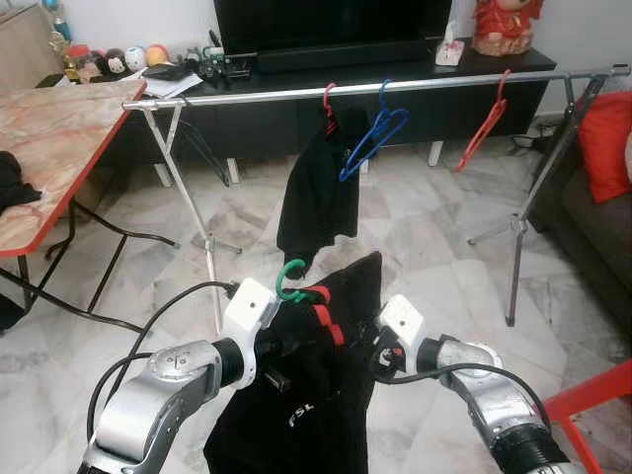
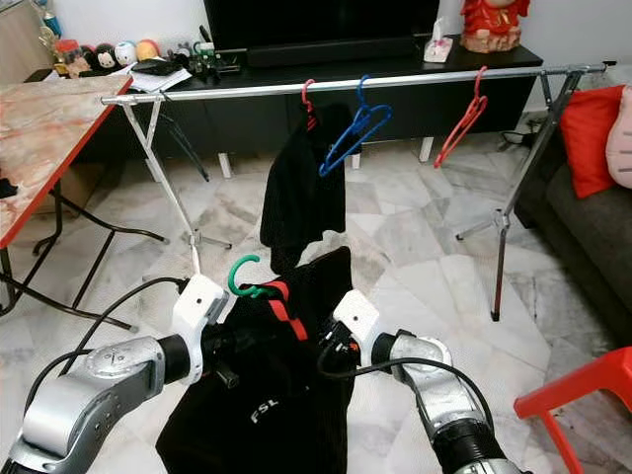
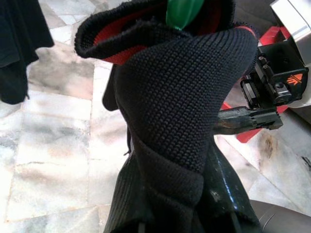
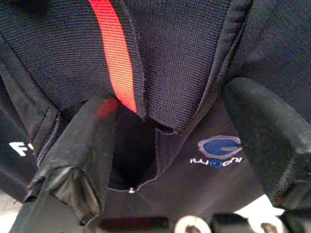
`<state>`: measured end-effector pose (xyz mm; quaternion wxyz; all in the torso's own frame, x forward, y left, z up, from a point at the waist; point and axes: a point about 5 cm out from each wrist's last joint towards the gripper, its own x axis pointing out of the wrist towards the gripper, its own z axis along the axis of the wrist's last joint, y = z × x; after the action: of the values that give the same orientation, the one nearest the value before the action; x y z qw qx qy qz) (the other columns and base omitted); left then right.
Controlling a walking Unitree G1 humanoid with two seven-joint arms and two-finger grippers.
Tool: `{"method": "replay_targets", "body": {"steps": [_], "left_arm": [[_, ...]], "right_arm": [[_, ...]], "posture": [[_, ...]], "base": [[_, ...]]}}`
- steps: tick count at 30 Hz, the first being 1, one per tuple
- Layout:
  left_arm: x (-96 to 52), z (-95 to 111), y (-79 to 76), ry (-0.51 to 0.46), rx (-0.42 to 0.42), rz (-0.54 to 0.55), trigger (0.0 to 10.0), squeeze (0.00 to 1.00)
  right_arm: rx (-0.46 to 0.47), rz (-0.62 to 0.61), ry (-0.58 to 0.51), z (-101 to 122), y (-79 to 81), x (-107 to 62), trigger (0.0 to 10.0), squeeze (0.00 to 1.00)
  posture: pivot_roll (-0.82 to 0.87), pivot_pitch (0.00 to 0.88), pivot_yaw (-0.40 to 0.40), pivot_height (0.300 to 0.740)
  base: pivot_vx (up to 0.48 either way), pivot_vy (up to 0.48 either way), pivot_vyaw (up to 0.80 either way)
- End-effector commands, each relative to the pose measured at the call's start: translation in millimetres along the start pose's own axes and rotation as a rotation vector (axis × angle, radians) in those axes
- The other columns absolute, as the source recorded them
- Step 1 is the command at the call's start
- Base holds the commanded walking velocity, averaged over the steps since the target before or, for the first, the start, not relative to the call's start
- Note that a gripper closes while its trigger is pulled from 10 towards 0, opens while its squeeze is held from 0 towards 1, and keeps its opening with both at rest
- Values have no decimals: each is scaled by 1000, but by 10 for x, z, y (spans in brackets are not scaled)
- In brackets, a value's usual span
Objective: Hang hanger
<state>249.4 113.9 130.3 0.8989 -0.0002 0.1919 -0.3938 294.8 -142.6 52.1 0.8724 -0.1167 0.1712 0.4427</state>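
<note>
Holding a black jacket (image 1: 306,395) on a green hanger (image 1: 288,281) between them, the robot's two grippers meet at 6 o'clock in the head views, in front of a silver clothes rail (image 1: 375,87). The left gripper (image 1: 281,348) has its fingers clamped on the jacket's collar just below the hanger's hook; the right gripper (image 4: 170,160) has its fingers parted around the dark fabric beside a red stripe (image 4: 116,53). At 12 o'clock on the rail hang another black garment (image 1: 321,193) on a red hanger (image 1: 329,99), a bare blue hanger (image 1: 375,133), and a second red hanger (image 1: 484,123) toward 1 o'clock.
</note>
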Motion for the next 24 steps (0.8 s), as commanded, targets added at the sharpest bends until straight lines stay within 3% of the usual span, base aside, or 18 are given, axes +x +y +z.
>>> {"method": "replay_targets", "body": {"steps": [1, 24], "left_arm": [[-18, 131, -42, -48, 38, -13, 10000, 0], [-4, 177, -54, -71, 32, -14, 10000, 0]], "right_arm": [[-8, 3, -8, 27, 5, 33, 0, 0], [-9, -12, -20, 49, -41, 47, 0, 0]], "posture": [[-56, 35, 56, 740], [-54, 35, 49, 740]], "base": [[0, 0, 0], [0, 0, 0]]}}
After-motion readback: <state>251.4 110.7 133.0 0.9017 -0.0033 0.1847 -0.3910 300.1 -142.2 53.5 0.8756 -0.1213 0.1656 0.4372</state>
